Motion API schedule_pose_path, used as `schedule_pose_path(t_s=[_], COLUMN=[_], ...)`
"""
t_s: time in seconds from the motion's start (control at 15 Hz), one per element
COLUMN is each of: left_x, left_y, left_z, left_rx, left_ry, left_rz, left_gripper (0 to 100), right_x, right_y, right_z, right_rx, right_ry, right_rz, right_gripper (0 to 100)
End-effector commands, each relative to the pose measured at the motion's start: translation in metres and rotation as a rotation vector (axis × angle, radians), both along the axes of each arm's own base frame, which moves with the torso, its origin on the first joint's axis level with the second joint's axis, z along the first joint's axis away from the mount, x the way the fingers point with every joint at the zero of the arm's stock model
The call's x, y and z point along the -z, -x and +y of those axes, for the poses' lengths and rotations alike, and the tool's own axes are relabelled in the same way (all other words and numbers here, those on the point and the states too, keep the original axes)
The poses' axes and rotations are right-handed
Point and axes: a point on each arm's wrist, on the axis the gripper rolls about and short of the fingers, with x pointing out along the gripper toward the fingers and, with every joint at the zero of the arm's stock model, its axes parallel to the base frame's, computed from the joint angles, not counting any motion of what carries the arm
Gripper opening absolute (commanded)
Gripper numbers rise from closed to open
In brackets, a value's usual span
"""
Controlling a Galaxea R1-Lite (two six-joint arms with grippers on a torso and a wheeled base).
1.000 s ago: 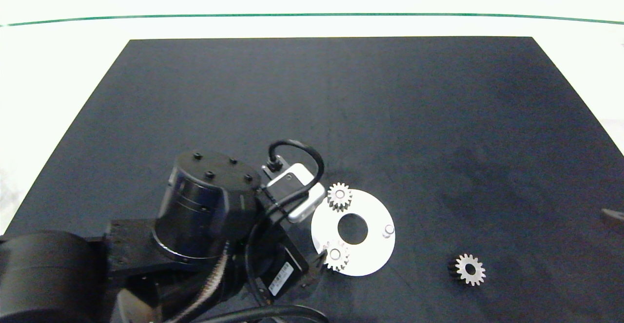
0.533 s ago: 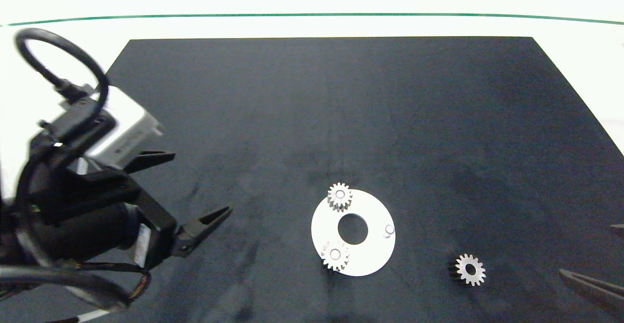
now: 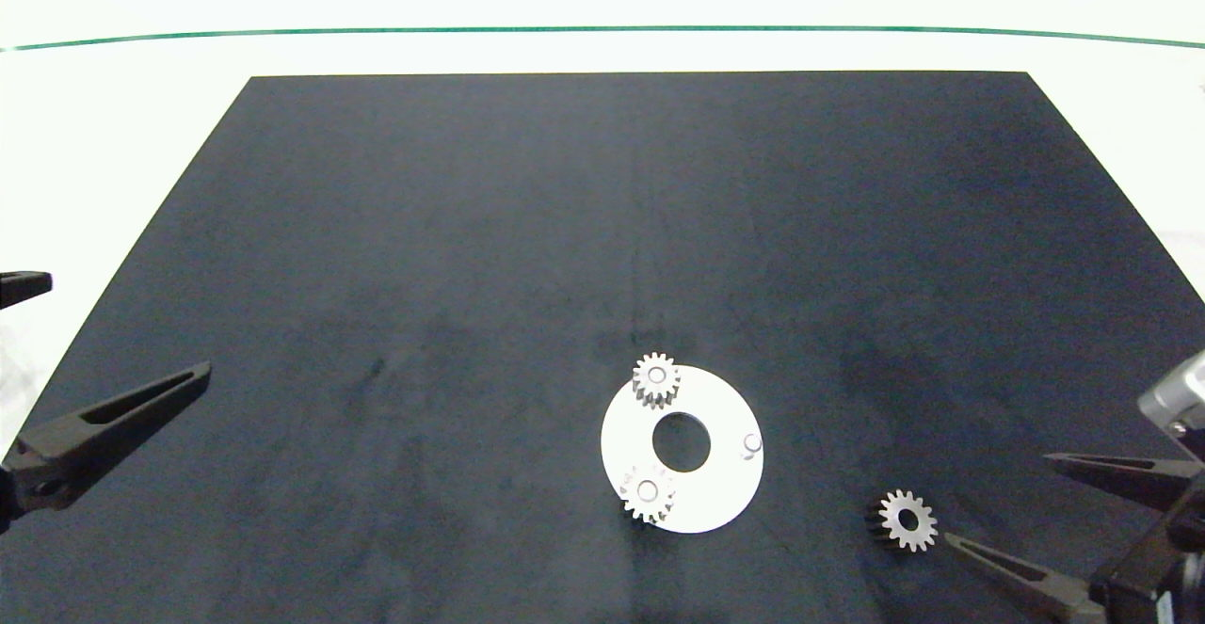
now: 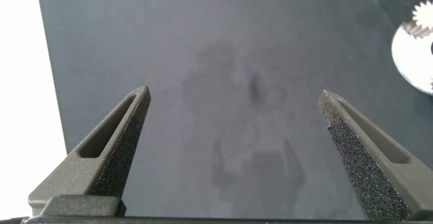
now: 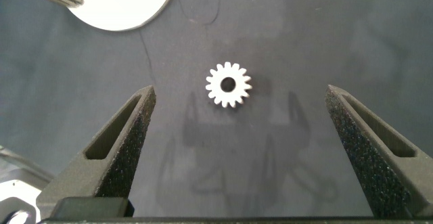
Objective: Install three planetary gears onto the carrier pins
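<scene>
1. A white ring-shaped disc (image 3: 715, 502) lies flat on the black mat (image 3: 602, 229), toward the mat's near edge.
2. Two planetary gears sit on carrier pins: one gear (image 3: 655, 380) at the disc's far rim, another gear (image 3: 648, 493) at its near-left rim.
3. The third carrier pin (image 3: 751, 442) stands bare at the disc's right side.
4. The loose gear (image 3: 907, 520) lies flat on the mat, right of the disc and apart from it.
5. The right gripper (image 3: 1003, 511) hangs near this gear, jaws spread wide and empty; the wrist view shows the gear (image 5: 228, 84) ahead of its fingers.
6. The left gripper (image 3: 118, 342) sits at the mat's left edge, jaws spread, empty.
</scene>
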Motion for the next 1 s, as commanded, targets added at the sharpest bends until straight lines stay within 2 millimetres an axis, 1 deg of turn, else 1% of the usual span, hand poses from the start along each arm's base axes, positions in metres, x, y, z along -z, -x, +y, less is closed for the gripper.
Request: schedule_pose_path(t_s=[0.07,0.2,0.47,0.8,1.0], left_x=[-0.004,-0.004,-0.003,-0.003,-0.003], left_y=[0.014,0.016,0.017,0.02,0.021], left_z=[0.009,0.01,0.011,0.012,0.013], left_rx=[-0.028,-0.028,-0.03,-0.031,-0.031], left_ry=[0.023,0.025,0.027,0.037,0.041], left_rz=[-0.049,-0.053,-0.054,-0.062,-0.062], left_gripper=[100,100,100,100,100], right_x=[0.029,0.04,0.045,0.051,0.055], right_y=[-0.018,-0.024,-0.029,-0.035,-0.044], right_z=[0.015,0.02,0.024,0.025,0.027], right_rx=[-0.007,-0.011,-0.024,-0.001,0.031], right_ry=[0.075,0.091,0.134,0.159,0.16], right_rz=[0.068,0.076,0.074,0.096,0.085], right_gripper=[100,100,100,100,100])
